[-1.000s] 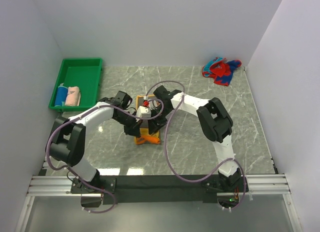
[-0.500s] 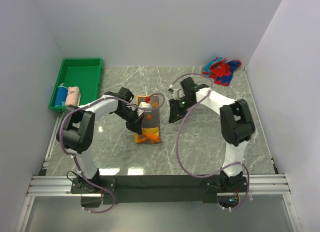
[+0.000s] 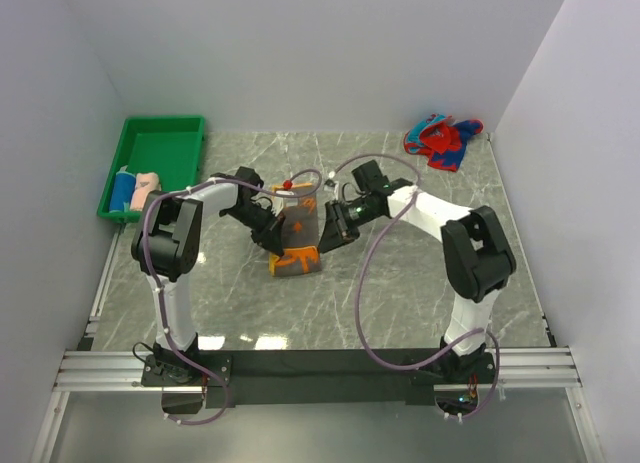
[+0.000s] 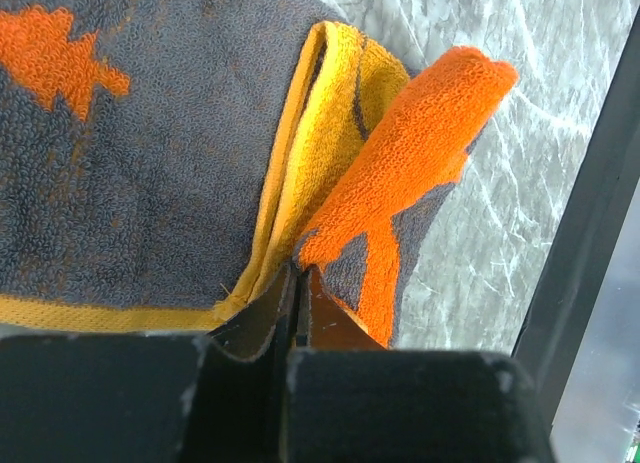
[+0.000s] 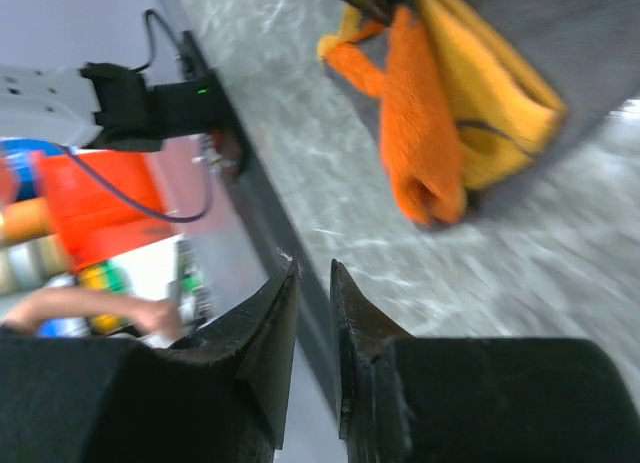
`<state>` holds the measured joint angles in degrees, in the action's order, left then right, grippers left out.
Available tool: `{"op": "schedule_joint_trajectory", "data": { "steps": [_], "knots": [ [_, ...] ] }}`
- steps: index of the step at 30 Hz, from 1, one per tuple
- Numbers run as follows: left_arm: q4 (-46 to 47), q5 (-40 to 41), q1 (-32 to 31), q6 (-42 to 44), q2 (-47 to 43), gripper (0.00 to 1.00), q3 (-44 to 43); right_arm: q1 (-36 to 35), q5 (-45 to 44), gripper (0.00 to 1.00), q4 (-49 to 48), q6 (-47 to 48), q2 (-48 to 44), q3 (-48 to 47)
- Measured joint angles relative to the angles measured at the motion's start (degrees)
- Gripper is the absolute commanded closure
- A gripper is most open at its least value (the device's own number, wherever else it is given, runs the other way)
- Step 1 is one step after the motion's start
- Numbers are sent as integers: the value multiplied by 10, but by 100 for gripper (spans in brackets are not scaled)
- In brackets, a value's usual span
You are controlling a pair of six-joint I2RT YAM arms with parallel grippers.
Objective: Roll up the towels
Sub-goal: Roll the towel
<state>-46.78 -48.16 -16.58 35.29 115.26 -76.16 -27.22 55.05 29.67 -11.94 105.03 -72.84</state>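
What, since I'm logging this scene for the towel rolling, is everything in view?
orange towel: one, orange and grey, table centre, near end curled over
red-and-blue towel: one, crumpled, far right corner
blue towel: one, rolled, in the tray
pink towel: one, pale pink, rolled, in the tray beside the blue one
tray: one, green, far left
table: one, grey marble
left hand: one, black, shut on the orange towel's edge
right hand: one, black, jaws narrowly apart, empty, beside the orange towel
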Motion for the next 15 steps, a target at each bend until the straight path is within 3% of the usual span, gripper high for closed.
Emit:
{"op": "schedule_joint_trajectory", "data": {
  "steps": [10,12,13,15],
  "knots": [
    [1,0,1,-5,0,94,0,-53,23,71,-81,-106,97,-9],
    [0,0,3,-3,0,89,0,-57,-6,71,-81,-110,110,-11],
    [-2,-1,5,-1,1,77,0,-57,-23,71,-80,-112,117,-12],
    [-7,-1,10,3,1,69,0,-57,-52,71,-78,-112,133,-12]
  ]
}}
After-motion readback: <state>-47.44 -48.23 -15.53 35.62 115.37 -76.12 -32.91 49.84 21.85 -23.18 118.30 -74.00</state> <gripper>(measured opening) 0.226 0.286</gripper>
